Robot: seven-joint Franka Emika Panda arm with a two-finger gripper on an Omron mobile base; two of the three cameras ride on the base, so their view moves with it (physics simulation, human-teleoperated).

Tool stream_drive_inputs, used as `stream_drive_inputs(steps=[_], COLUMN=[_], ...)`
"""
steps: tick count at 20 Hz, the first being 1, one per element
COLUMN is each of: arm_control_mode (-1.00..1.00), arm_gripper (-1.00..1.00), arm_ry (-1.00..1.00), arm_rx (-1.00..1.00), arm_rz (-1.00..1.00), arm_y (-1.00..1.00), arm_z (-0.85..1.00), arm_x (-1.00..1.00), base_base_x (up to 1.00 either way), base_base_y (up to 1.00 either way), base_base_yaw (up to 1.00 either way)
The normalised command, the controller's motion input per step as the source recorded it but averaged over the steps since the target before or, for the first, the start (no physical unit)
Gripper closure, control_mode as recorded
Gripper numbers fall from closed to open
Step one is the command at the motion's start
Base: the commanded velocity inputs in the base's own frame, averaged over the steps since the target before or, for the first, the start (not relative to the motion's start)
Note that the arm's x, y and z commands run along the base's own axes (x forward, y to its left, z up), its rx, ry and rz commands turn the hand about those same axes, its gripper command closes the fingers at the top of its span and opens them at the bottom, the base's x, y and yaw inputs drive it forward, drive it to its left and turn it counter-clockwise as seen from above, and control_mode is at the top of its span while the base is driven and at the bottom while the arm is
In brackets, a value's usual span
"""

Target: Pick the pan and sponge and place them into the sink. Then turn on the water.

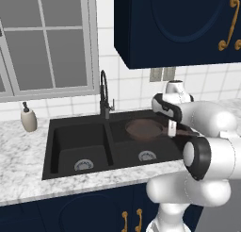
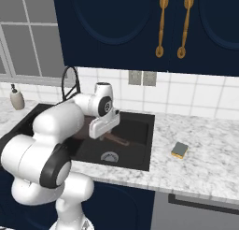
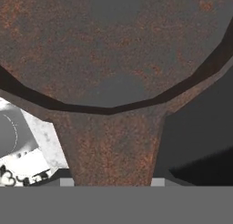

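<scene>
The claw (image 3: 109, 182) is partly closed around the pan's (image 1: 143, 128) handle, holding it above the sink's (image 1: 77, 153) right basin

No text, label, brand, number or sign can be read anywhere; the cupboard doors (image 2: 140, 23) are plain dark blue; the soap bottle (image 1: 28, 119) carries no visible marking; the sponge (image 2: 179, 150) is bare; the pan (image 3: 113, 50) shows only rusty mottling; a small black-and-white pattern at the edge of the hand view is too small to read.
</scene>
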Motion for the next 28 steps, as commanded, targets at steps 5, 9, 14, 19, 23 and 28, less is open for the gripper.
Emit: stream_drive_inputs(steps=[5, 9, 14, 19, 23, 28], arm_control_mode=[-1.00, -1.00, -1.00, -1.00, -1.00, -1.00], arm_gripper=[1.00, 1.00, 1.00, 1.00, 1.00, 1.00], arm_ry=[0.00, 0.00, -0.01, 0.00, 0.00, 0.00], arm_rx=[0.00, 0.00, 0.00, 0.00, 0.00, 0.00], arm_rz=[0.12, 0.01, 0.00, 0.00, 0.00, 0.00], arm_y=[-0.04, 0.00, 0.00, 0.00, -0.06, -0.06], arm_z=[-0.01, -0.24, -0.58, -0.53, -0.44, -0.50], arm_x=[0.00, 0.16, 0.35, 0.32, 0.18, 0.17], base_base_x=[0.00, 0.00, 0.00, 0.00, 0.00, 0.00], base_base_y=[0.00, 0.00, 0.00, 0.00, 0.00, 0.00], base_base_yaw=[0.00, 0.00, 0.00, 0.00, 0.00, 0.00])
